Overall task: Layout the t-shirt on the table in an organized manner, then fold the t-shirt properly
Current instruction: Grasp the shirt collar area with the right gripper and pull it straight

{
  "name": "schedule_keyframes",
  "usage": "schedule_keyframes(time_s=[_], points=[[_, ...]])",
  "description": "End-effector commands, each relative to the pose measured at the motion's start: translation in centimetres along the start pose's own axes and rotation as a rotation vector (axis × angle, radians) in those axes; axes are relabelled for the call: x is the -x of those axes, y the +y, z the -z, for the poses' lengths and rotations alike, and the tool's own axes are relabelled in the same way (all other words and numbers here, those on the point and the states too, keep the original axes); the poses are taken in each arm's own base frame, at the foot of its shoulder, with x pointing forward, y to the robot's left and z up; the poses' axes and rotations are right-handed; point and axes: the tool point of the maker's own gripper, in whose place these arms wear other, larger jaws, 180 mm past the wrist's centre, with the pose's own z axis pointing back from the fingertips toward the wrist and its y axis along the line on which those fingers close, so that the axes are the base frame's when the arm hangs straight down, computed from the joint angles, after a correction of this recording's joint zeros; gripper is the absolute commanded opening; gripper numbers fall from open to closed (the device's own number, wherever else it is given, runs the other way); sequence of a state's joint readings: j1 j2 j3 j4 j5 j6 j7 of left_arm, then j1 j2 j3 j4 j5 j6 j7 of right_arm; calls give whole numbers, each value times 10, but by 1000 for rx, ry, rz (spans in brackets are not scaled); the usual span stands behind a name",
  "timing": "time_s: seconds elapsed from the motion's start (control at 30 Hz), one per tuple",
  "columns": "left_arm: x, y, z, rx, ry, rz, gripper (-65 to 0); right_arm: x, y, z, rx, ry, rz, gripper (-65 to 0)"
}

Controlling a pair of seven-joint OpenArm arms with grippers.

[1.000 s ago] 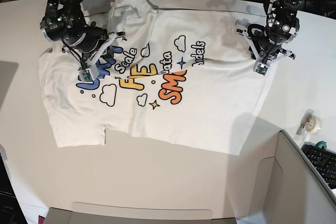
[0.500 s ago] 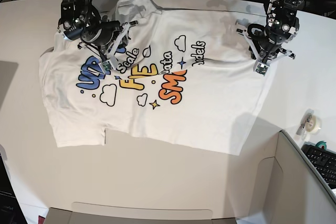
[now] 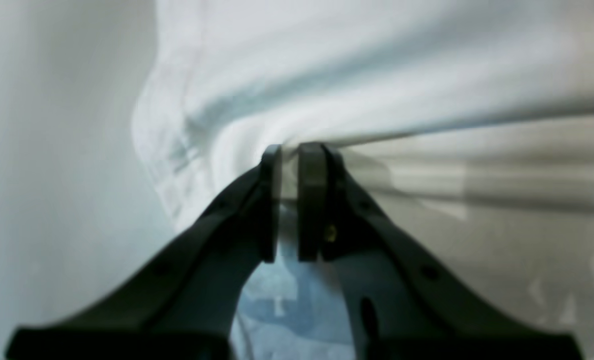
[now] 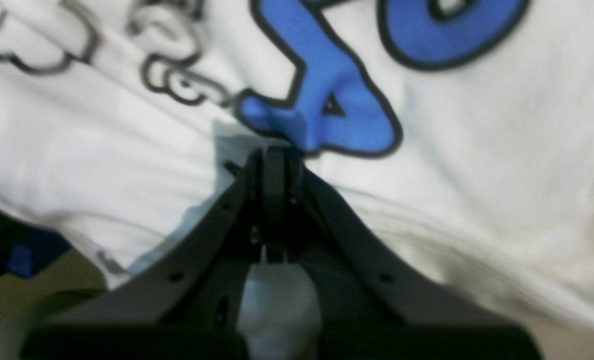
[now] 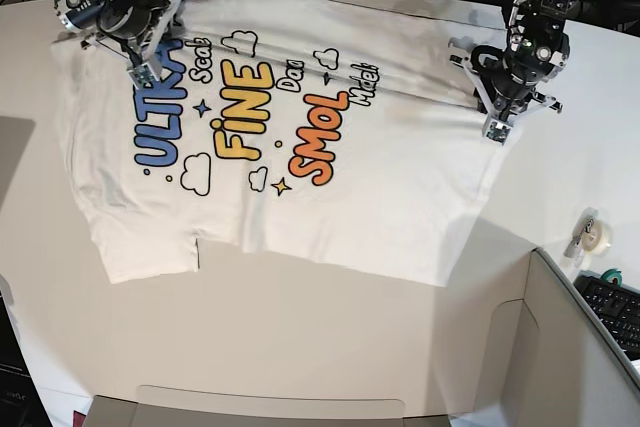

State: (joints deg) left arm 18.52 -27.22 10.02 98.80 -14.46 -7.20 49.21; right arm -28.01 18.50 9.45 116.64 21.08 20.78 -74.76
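Bright even light, soft shadows, blurry wrist views

the left gripper (image 3: pixel 289 165) view is soft and blurred, so the fabric of the t-shirt (image 3: pixel 376 75) between its fingertips is only a pale smear. the right gripper (image 4: pixel 275 160) hides whatever cloth sits in its pinch, and the blue lettering (image 4: pixel 336 100) runs off the top edge. in the base view a keyboard (image 5: pixel 615 309) is cut off at the right edge.
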Motion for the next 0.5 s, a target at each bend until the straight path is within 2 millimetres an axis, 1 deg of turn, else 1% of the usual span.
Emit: schedule_keyframes(time_s=[0.0,0.1,0.27,0.33,0.43,0.47], points=[[46,-30,2,102,177,7,-581,19,-22,-6,75,80,-6,-650],[46,-30,3,103,178,5,-581,29,-30,-12,63,92,13,-650],[47,-31,3,105,181,2,-581,38,-41,-26,11,79,75,-650],[45,-30,3,103,177,3,-581,43,-46,-35,-14,72,101,-650],[36,-26,5,95,160,3,-581,47,-53,-48,-48,63,133,-650],[36,-26,5,95,162,3,-581,49,-55,-53,-61,58,146,-650]])
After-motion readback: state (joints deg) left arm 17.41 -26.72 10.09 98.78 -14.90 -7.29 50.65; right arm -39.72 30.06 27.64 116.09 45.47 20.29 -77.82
